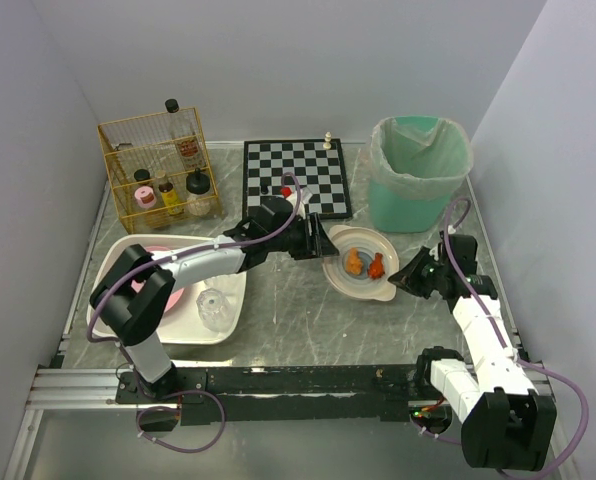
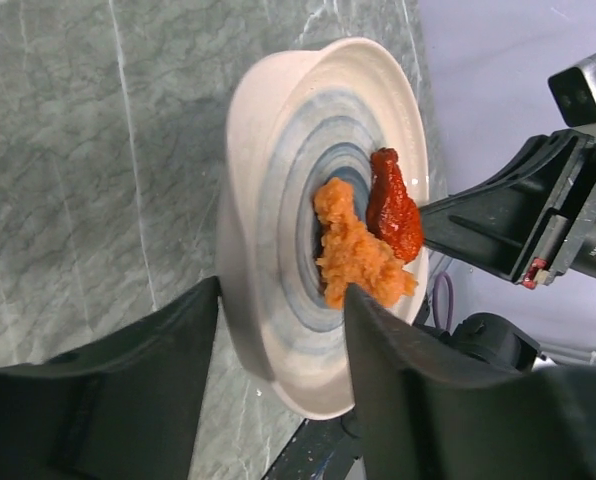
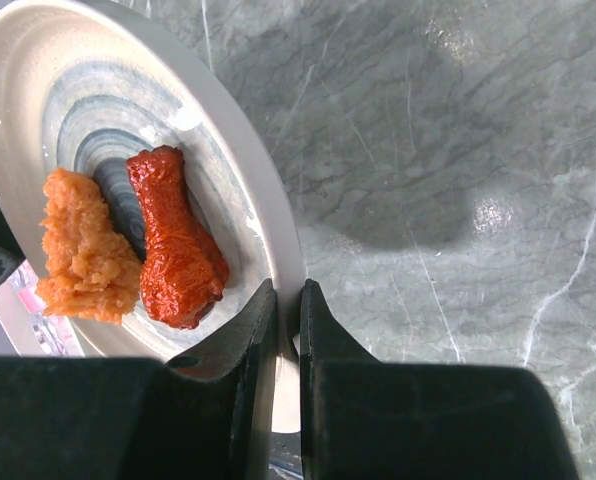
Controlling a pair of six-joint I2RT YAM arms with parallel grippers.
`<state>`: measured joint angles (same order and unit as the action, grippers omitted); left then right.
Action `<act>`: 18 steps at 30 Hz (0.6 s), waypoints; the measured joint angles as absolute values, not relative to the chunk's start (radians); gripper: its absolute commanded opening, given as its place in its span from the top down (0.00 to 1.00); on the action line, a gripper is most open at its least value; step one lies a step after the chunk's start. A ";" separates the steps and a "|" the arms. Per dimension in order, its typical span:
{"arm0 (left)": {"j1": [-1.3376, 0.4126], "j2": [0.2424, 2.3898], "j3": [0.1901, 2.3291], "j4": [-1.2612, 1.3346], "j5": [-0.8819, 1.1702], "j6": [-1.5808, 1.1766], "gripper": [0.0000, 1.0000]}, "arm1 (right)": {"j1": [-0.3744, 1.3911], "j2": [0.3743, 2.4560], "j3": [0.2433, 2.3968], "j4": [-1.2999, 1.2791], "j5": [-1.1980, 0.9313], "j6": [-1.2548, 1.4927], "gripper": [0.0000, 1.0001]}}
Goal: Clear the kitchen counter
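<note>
Above the grey marble kitchen counter (image 1: pixel 308 330) hung one round cream blue-ringed plate (image 1: pixel 363 288) with two fried pieces (image 1: pixel 354 263) — wrist views alone showed right gripper (image 3: pixel 288 295) pinching its rim, left gripper (image 2: pixel 283 290) spread.

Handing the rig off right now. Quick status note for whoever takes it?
Left gripper: open, straddling one rim of the plate.
Right gripper: shut on the opposite rim.
The plate carries two food pieces, beside the green bin.
Done: glass and pink dish lie in the white tub.
Left: plate and food not yet cleared away; chessboard too.
</note>
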<state>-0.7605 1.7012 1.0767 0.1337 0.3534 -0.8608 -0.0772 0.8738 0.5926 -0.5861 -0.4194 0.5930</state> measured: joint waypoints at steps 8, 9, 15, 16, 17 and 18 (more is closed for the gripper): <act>-0.760 1.701 1.074 0.139 0.354 -0.859 0.60 | -0.079 0.873 0.624 -0.592 -0.420 0.595 1.00; -0.760 1.701 1.073 0.142 0.356 -0.860 0.59 | -0.079 0.873 0.624 -0.589 -0.422 0.596 1.00; -0.760 1.701 1.071 0.152 0.366 -0.861 0.69 | -0.080 0.873 0.624 -0.587 -0.437 0.608 1.00; -0.760 1.701 1.070 0.153 0.366 -0.862 0.74 | -0.080 0.873 0.624 -0.587 -0.436 0.609 1.00; -0.759 1.701 1.069 0.154 0.368 -0.863 0.77 | -0.081 0.873 0.624 -0.587 -0.437 0.609 1.00; -0.759 1.701 1.068 0.154 0.367 -0.867 0.81 | -0.082 0.873 0.624 -0.586 -0.439 0.609 1.00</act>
<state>-0.7586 1.7012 1.0683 0.1539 0.3672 -0.8673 -0.0822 0.8726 0.6235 -0.5861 -0.4393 0.6090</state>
